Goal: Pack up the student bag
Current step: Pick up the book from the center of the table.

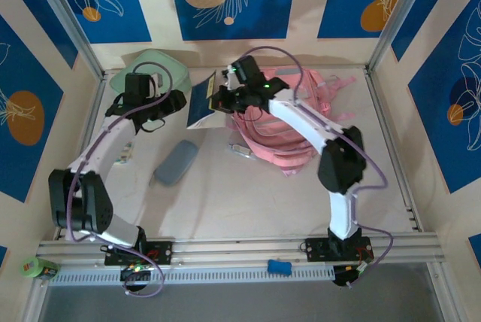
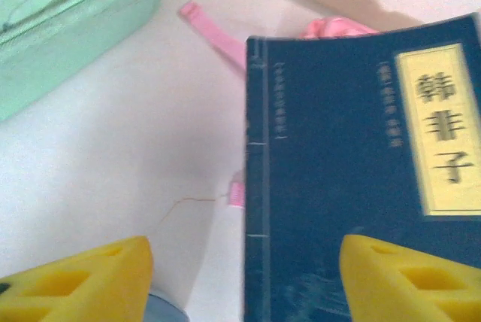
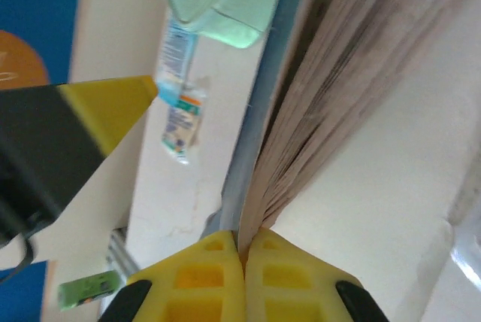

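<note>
Right end effector (image 3: 244,250) was clamped shut on the page edge of a dark blue book (image 1: 200,101), holding it above the bench (image 1: 248,194) at far centre. The book cover had a yellow title label with Chinese characters. Left end effector (image 2: 244,265) was open, yellow fingers (image 2: 83,284) spread wide, just left of the book. One finger overlapped the cover in the left wrist view; contact couldn't be told. The student bag (image 1: 289,130), pink, lay slumped on the bench far right of centre, just right of the book and under the right arm. One pink strap (image 2: 214,32) trailed out toward the left. Mint green zip case (image 1: 150,70) sat at far left. Grey-blue pouch (image 1: 176,162) lay flat nearer, left of centre, well apart from the bag.
</note>
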`<control>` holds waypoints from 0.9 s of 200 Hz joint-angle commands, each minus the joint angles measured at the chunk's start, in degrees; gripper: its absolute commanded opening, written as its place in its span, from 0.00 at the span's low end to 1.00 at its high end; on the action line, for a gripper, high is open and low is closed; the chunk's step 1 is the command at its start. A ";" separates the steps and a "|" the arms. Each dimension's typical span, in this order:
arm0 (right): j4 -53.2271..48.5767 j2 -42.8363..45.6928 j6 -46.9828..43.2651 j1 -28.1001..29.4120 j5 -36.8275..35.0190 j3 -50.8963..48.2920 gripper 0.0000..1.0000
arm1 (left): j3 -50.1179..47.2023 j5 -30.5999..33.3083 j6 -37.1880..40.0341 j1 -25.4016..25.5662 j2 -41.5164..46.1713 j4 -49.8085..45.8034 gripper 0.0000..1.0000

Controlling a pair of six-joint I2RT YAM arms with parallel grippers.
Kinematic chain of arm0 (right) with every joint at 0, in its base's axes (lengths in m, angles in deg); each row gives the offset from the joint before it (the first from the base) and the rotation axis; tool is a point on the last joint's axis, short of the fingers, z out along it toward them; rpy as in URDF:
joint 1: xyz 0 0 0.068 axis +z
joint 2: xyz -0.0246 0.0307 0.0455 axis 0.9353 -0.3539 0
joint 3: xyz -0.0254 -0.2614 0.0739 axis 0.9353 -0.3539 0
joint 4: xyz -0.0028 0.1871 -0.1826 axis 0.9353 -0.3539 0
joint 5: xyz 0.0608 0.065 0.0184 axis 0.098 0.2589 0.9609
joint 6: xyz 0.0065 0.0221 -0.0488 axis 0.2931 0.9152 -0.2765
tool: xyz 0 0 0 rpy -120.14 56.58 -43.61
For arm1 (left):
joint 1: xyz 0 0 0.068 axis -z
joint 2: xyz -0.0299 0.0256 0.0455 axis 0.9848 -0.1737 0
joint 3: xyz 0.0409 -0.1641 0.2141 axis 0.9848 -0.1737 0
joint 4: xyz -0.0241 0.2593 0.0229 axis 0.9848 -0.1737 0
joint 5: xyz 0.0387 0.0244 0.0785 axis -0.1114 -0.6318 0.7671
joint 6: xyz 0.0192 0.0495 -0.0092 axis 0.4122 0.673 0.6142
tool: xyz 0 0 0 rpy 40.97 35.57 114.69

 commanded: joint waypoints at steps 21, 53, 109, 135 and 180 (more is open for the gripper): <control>10.33 16.71 -1.58 -4.57 11.08 -16.68 0.00 | -7.06 -13.86 -10.29 -0.71 6.36 8.93 0.74; 11.91 25.85 -3.03 -7.82 17.46 -24.53 0.00 | -15.76 -19.97 -23.74 3.31 8.89 27.63 0.75; 16.18 37.53 -1.19 -13.21 25.97 -34.62 0.00 | -19.24 -17.20 -35.43 14.72 7.47 44.61 0.78; 17.94 39.82 -0.36 -13.88 27.97 -36.85 0.00 | -18.44 -16.00 -37.07 17.98 6.25 48.20 0.79; 18.32 40.95 -0.37 -15.49 28.59 -40.23 0.00 | -17.21 -16.45 -41.32 20.12 4.94 55.58 0.65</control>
